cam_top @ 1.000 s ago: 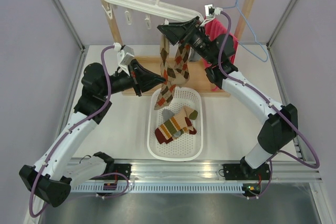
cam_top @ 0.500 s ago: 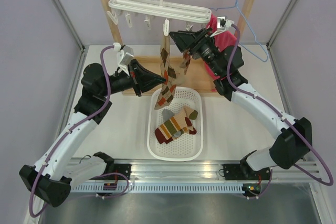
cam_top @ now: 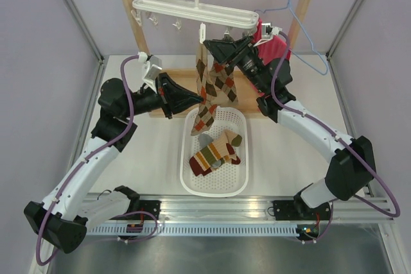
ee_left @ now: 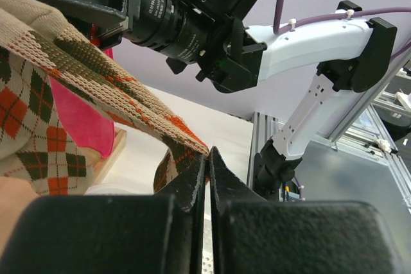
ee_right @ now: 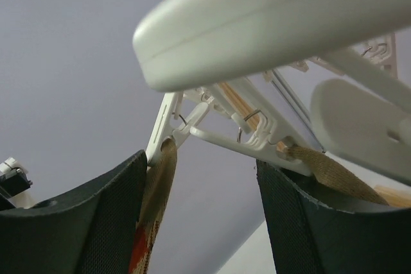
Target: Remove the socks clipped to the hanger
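heads up: left gripper (cam_top: 198, 99) is pinching the argyle sock (cam_top: 204, 117) mid-frame, right gripper (cam_top: 215, 51) spread open under the hanger (cam_top: 192, 9) up top, so a hard yank might just swing the hanger instead.

Left arm (cam_top: 90, 158) reaches in from near left, elbow bent. Left gripper (cam_top: 198, 99) points right, jaws pressed together on the edge of an argyle sock (ee_left: 83, 62). Right arm (cam_top: 308, 126) stretches up toward the far side. Right gripper (cam_top: 210, 45) raised, pointing left, jaws spread apart.

white hanger (ee_right: 257, 30), two clipped socks (ee_right: 160, 184), gripper (ee_right: 199, 162) parted
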